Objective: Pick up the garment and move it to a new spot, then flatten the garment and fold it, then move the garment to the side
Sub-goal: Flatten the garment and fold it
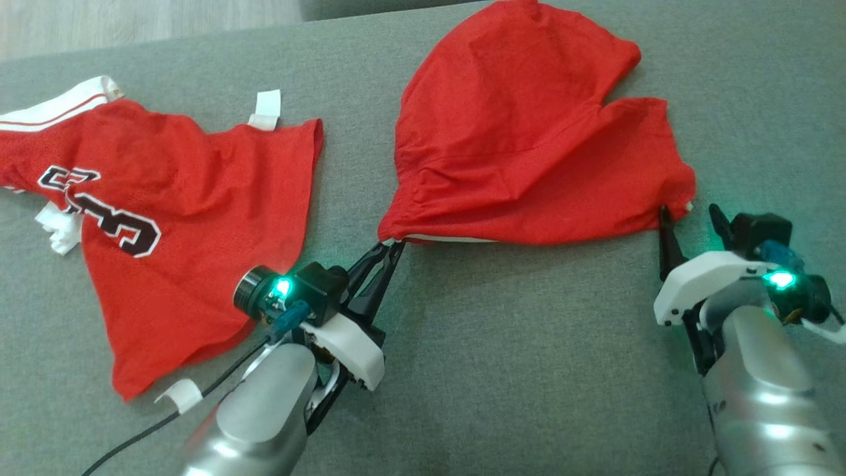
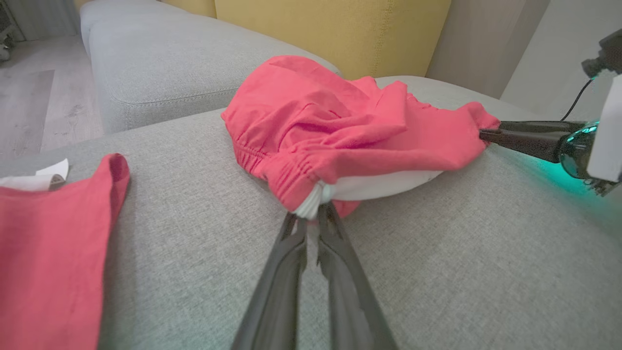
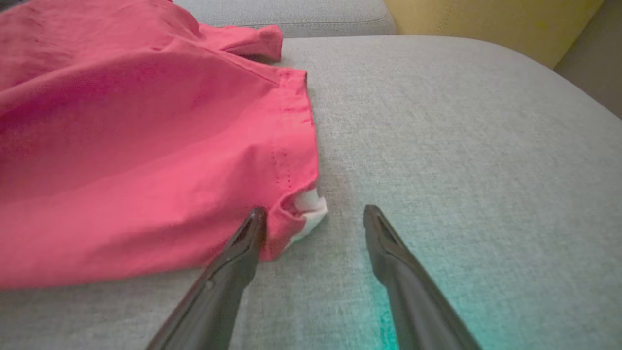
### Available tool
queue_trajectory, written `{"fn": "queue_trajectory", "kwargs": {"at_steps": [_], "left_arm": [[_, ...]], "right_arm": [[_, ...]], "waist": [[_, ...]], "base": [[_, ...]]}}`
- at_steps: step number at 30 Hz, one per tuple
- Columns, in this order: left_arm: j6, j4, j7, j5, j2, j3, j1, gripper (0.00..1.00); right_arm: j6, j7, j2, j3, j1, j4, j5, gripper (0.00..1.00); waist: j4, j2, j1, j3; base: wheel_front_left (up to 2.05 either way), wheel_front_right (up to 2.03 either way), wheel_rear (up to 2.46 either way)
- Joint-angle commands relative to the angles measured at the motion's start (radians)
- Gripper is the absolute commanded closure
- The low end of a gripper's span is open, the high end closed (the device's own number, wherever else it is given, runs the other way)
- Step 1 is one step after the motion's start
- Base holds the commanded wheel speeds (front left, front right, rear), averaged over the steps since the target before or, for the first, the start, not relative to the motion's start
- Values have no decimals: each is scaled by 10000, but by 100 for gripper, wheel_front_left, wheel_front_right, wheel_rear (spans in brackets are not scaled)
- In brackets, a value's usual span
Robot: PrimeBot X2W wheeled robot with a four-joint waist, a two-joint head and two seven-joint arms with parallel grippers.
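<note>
While your left end effector was clenched on the shorts, its two fingers pressed together on the near left corner where the red elastic waistband met a white lining, your right end effector stood released, jaws wide apart. You had that right one at the shorts' near right corner. One finger touched the red hem, the other lay on bare sofa apart from the cloth, and a small white tab at the corner sat between them.

The shorts lay on the grey sofa seat, right of centre in your head view. They were rumpled rather than flat, with the waistband along the left side and the two legs pointing right, a notch between them. From the left wrist you saw the gathered waistband bunched at the fingertips and the cloth heaped behind it. The right end effector's dark finger met the far corner.

A red jersey with white trim and dark lettering lay spread on the seat to the left, near the shorts but not touching them. Your left wrist overlapped its near edge in the head view. A yellow backrest rose behind the seat, and pale floor showed beyond the sofa's far left.
</note>
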Motion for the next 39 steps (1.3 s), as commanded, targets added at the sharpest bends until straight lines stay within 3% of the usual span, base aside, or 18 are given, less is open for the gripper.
{"fn": "queue_trajectory", "kwargs": {"at_steps": [1, 15, 16, 17, 27, 39], "left_arm": [[62, -299, -123, 98, 71, 273, -440, 100], [51, -414, -125, 157, 67, 290, -470, 100], [52, -410, -125, 156, 64, 303, -462, 100], [55, -405, -125, 152, 64, 322, -445, 100], [190, -364, -125, 120, 192, 626, -135, 100], [248, -1065, 76, -151, 877, 1430, -1258, 100]], "right_arm": [[35, -158, -16, 112, -394, -114, -139, 0], [35, -474, -16, -599, -1481, 2039, -722, 0], [35, -501, -16, -513, -1545, 2211, -657, 31], [35, -544, -16, -421, -1605, 2375, -565, 100], [35, -974, -16, 690, -1910, 2798, 904, 100], [35, -895, -158, 2495, -2262, -345, 2744, 100]], "waist": [[32, 0, -1, 25], [97, 0, -1, 154], [91, 0, -1, 137], [77, 0, -1, 108], [-305, 0, -1, -671], [-723, 0, -1, -2141]], "base": [[0, 0, 0], [0, 0, 0], [0, 0, 0], [0, 0, 0], [0, 0, 0], [0, 0, 0]]}}
